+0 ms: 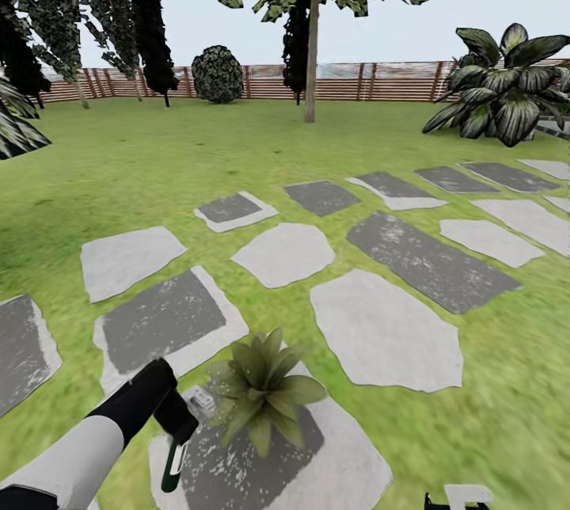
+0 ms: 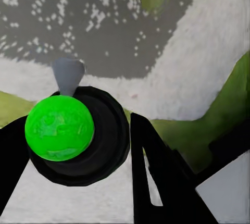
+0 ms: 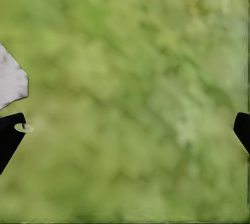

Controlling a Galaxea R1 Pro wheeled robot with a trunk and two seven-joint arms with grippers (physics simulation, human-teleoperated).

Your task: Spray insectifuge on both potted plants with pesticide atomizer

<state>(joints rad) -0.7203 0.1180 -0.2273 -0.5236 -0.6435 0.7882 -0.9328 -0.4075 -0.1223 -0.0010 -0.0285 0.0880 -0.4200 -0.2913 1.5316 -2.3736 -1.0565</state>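
- One potted plant (image 1: 261, 391) sits near me on a grey stepping stone (image 1: 348, 466), a low rosette of pointed green leaves; its pot is hidden under them.
- My left gripper (image 1: 176, 423) hangs just left of that plant, above the same stone.
- The pesticide atomizer (image 1: 172, 469) is in that hand: in the left wrist view its green body (image 2: 59, 128) sits between my black fingers (image 2: 156, 177), clamped on it, pale grey trigger head pointing out toward the stone.
- From the head camera the bottle hangs down from the fingers, green body with a white label.
- Judgement: small and light, hard plastic, likely a bit slick and round, so it could twist in the grip. Best held across the body, leaving the trigger head free.
- My right gripper (image 3: 125, 125) hovers over lawn (image 3: 130, 78); fingertips sit far apart at the view's edges, nothing between them.
- Far off: a slatted brown fence (image 1: 340, 82), a tree (image 1: 311, 27).
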